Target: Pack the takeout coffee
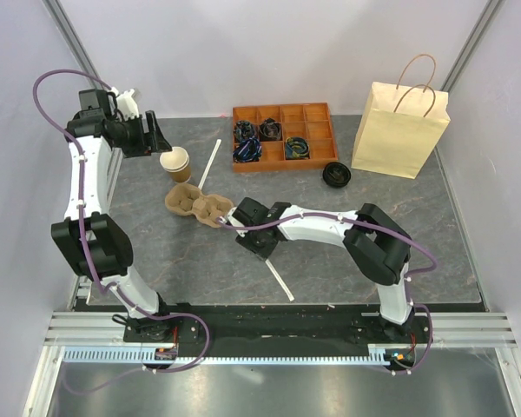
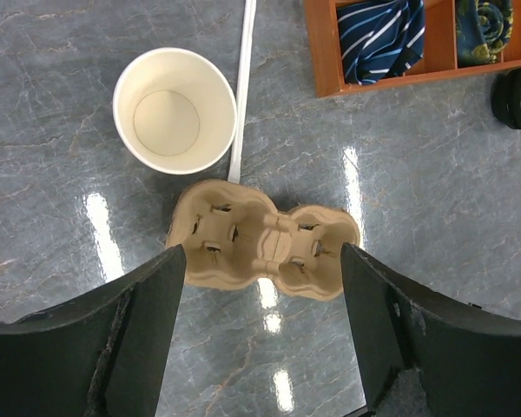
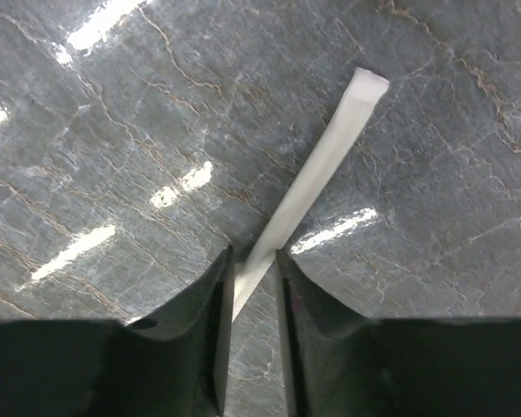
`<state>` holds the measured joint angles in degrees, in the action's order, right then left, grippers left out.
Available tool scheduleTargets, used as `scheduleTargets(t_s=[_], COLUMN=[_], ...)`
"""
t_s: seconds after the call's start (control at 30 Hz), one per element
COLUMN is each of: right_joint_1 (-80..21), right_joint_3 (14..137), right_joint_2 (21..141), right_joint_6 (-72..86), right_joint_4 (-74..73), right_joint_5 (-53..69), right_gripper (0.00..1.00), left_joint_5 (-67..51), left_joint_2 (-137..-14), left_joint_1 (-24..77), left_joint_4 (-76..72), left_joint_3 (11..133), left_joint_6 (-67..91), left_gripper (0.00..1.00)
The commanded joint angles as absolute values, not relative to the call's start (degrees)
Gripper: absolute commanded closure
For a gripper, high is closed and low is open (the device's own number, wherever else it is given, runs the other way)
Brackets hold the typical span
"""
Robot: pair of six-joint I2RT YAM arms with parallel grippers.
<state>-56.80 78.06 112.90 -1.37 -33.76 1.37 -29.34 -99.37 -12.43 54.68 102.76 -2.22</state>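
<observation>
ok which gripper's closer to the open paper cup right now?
Left. The left gripper hovers open just beyond and left of the open paper cup; the right gripper is farther off, past the cup carrier, closing on a wrapped straw.

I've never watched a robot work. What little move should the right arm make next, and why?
Probably finish closing its fingers on the straw. The right gripper has its fingers still closing on both sides of the wrapped straw, which lies flat on the table, so closing fully would let it grip the straw.
</observation>
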Motion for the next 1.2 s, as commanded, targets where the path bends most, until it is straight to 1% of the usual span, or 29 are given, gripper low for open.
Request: scheduleTargets(t_s=[0.0, 0.03, 0.1, 0.13, 0.23, 0.37, 0.47, 0.6, 0.77, 0.93, 0.97, 1.0, 1.07, 1.1, 1.17], right_joint_1=[-55.82, -54.16, -51.95, -49.42, -45.63, -43.86, -43.51, -43.42, -43.51, -43.51, -43.51, -43.51, -43.24, -43.24, -43.15], right_joint_3=[80.42, 80.94, 83.48, 84.80, 91.65, 104.55, 111.59, 119.87, 129.27, 130.43, 130.78, 131.13, 131.83, 132.10, 132.45], right_joint_2=[113.90, 114.08, 114.52, 114.96, 116.36, 120.40, 123.92, 130.32, 136.66, 140.36, 140.97, 142.02, 142.64, 142.73, 142.12], right_joint_6=[-0.88, -1.05, -1.67, -2.89, -8.49, -15.80, -17.22, -15.22, -9.77, -4.58, -4.14, -3.78, -2.55, -2.20, -0.97], right_joint_4=[-32.87, -33.05, -33.31, -33.66, -34.19, -35.07, -34.19, -31.91, -27.78, -17.59, -16.36, -14.35, -12.93, -12.40, -12.30], right_joint_5=[-0.79, -0.53, -0.62, -0.70, -0.79, -1.41, -0.09, 4.03, 5.89, 4.49, 3.79, 3.34, 3.25, 3.60, 4.39], right_gripper=[0.75, 0.86, 0.97, 1.00, 1.00, 1.00, 1.00, 1.00, 1.00, 1.00, 0.98, 0.80, 0.60, 0.43, 0.33], left_joint_5=[-31.29, -31.29, -31.55, -31.55, -31.99, -32.61, -32.61, -32.61, -33.75, -35.15, -35.24, -35.51, -37.26, -37.96, -38.33], left_joint_2=[-98.79, -98.88, -98.96, -98.88, -98.88, -99.49, -99.58, -99.49, -99.14, -99.14, -99.05, -98.97, -98.88, -99.23, -99.58], left_joint_1=[-12.83, -12.83, -12.83, -12.83, -12.83, -12.92, -12.92, -13.18, -14.15, -15.03, -15.03, -15.03, -14.94, -14.85, -14.07], left_joint_4=[51.95, 51.94, 51.77, 51.68, 51.33, 51.06, 50.54, 49.66, 48.17, 46.50, 46.15, 45.10, 43.95, 43.77, 44.56], left_joint_3=[102.31, 102.04, 101.87, 101.52, 100.90, 100.99, 100.64, 99.32, 97.74, 97.38, 97.30, 97.03, 96.59, 96.77, 97.47], left_joint_6=[-0.61, -0.53, -0.61, -0.53, -0.53, -0.44, -0.53, -0.53, -0.53, 0.88, 0.53, 0.27, -1.91, -3.06, -6.83], left_gripper=[0.20, 0.20, 0.20, 0.20, 0.20, 0.20, 0.20, 0.20, 0.20, 0.19, 0.19, 0.19, 0.18, 0.18, 0.19])
